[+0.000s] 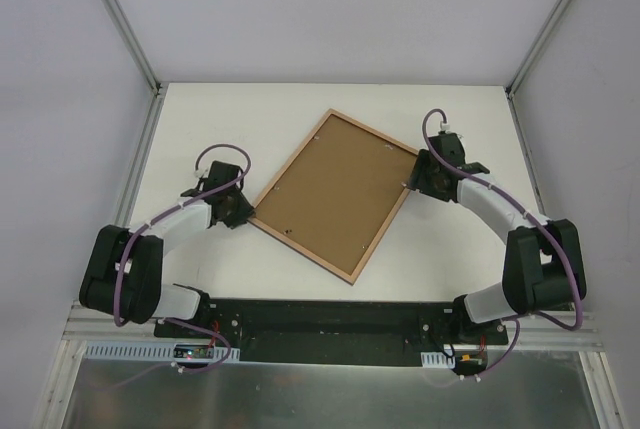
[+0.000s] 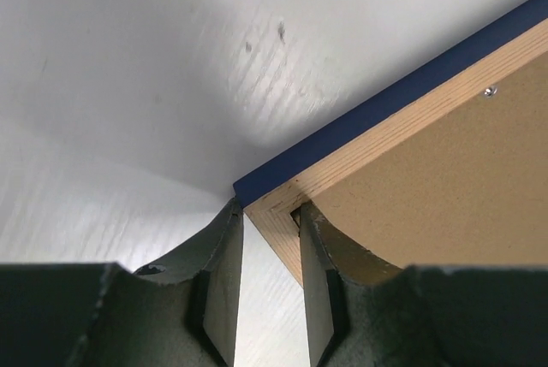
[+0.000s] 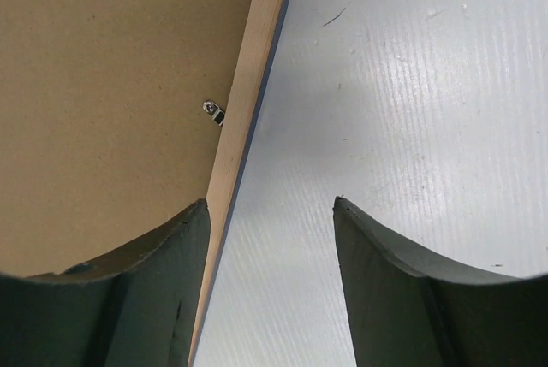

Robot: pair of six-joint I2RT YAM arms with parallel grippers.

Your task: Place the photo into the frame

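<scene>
Left gripper (image 2: 267, 213): jaws drawn narrow on the left corner of the frame (image 2: 377, 145), one finger outside the navy edge, one on the wood rim. It appears to pinch the corner, probably to steady or shift it.

Right gripper (image 3: 270, 203): spread wide, holding nothing, straddling the frame's opposite edge near a clip (image 3: 214, 112).

The frame lies face down and skewed on the table (image 1: 200, 129), with the board (image 1: 335, 194) seated in its back. The photo is not visible; if fitted, it is under the board.
</scene>
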